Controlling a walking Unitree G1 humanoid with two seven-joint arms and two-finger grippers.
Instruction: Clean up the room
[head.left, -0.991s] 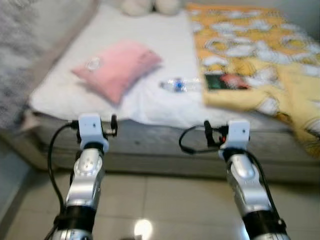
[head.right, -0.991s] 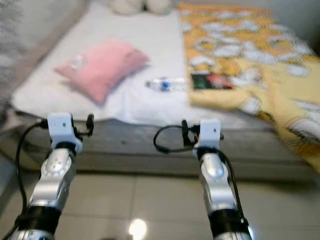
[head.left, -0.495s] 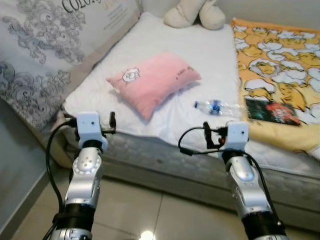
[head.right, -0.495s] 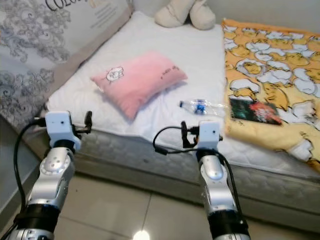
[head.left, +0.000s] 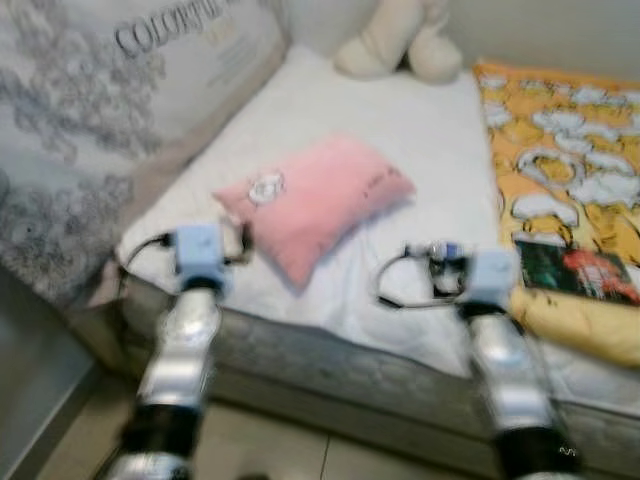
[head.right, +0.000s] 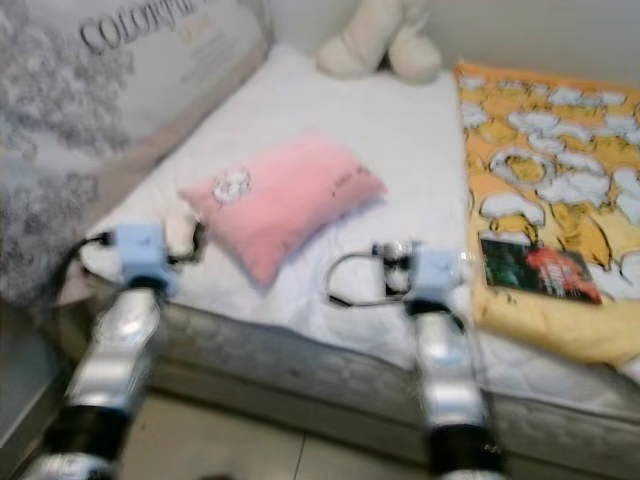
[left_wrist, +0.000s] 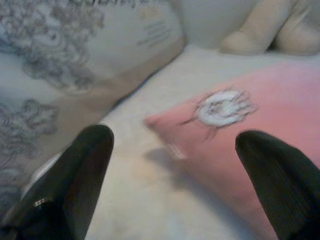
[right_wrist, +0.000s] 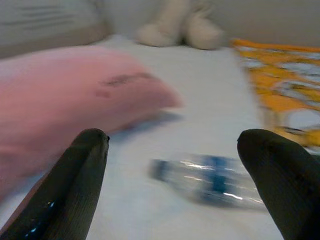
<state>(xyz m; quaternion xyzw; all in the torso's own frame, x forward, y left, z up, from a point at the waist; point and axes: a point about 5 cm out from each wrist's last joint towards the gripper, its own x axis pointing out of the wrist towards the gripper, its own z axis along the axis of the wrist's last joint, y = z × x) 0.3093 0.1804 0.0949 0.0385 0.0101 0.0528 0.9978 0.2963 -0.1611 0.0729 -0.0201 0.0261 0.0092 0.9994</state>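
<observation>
1. Bed (head.left: 400, 130), covered by a white sheet, is seen ahead of both arms; it serves as the landmark. A grey quilted mattress edge (head.right: 330, 365) is seen along its near side, above a tiled floor (head.right: 250, 455).
2. A large patterned panel (head.left: 90, 130) with printed lettering is leaned along the bed's left side.
3. A yellow blanket (head.right: 570, 200) with white cartoon figures is spread over the bed's right part.
4. A pink pillow (head.left: 315, 200) with a small white emblem is laid on the sheet left of the bed's middle, near the front edge.
5. A cream plush toy (head.right: 380, 40) is propped at the far end of the bed.
6. A dark book (head.right: 540, 268) with a red and green cover is laid on the blanket near the bed's front edge.
7. A clear plastic bottle (right_wrist: 210, 180) with a blue label is laid on its side on the sheet, between pillow and blanket.
8. The left gripper (left_wrist: 175, 175) is held over the bed's front left corner, fingers spread wide, nothing gripped, the pillow's emblem ahead.
9. The right gripper (right_wrist: 175, 185) is held at the bed's front edge, fingers spread wide and empty, the bottle lying ahead between them.
</observation>
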